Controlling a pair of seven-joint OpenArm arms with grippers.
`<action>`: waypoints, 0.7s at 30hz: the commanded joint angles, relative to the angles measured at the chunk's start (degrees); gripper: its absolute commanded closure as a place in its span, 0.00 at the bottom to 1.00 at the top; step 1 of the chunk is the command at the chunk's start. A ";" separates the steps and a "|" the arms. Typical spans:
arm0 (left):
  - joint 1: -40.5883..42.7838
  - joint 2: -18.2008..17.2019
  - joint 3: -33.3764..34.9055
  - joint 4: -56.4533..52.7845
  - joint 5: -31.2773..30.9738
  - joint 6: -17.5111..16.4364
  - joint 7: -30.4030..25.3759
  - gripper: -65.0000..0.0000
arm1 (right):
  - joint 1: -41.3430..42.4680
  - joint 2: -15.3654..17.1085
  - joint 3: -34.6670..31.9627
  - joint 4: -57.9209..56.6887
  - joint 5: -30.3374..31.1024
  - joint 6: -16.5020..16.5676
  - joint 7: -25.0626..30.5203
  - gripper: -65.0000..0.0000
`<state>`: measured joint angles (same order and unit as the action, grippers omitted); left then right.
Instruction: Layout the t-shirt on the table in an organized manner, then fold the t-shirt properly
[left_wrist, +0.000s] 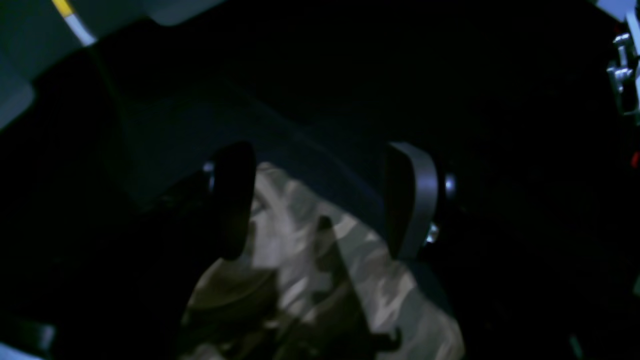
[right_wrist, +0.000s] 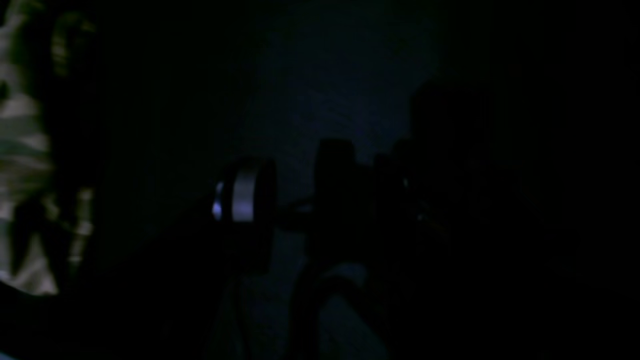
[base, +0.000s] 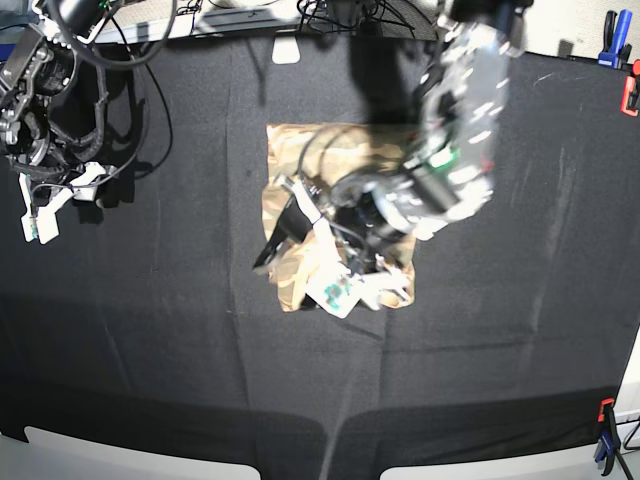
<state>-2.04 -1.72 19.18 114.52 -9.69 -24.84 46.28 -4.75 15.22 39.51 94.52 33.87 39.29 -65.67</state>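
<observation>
Base view: left tool (base: 283, 232) wide over the t-shirt (base: 300, 150); right tool (right_wrist: 295, 200) apart, empty.

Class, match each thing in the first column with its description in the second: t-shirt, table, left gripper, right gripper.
1. t-shirt
2. table
3. left gripper
4. right gripper

A. covered in black cloth
B. fingers apart over the shirt
C. camouflage pattern, lying mid-table
D. off to the side, away from the shirt

Pairs: 1-C, 2-A, 3-B, 4-D
</observation>
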 joint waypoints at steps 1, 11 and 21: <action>-0.57 -0.85 -0.07 1.68 -0.48 0.00 -0.42 0.44 | 0.72 0.98 0.24 1.05 1.22 0.71 1.09 0.53; 6.01 -15.32 -0.09 2.16 -1.22 13.40 2.45 0.44 | -6.08 0.98 0.24 1.40 0.83 0.71 1.09 0.53; 16.87 -23.71 -4.98 7.76 -1.77 16.83 5.09 0.44 | -23.19 0.96 2.36 14.40 0.85 0.71 1.09 0.53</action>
<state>15.27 -25.06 14.55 120.97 -11.84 -8.21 52.58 -27.99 15.20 41.39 107.92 34.02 39.79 -65.58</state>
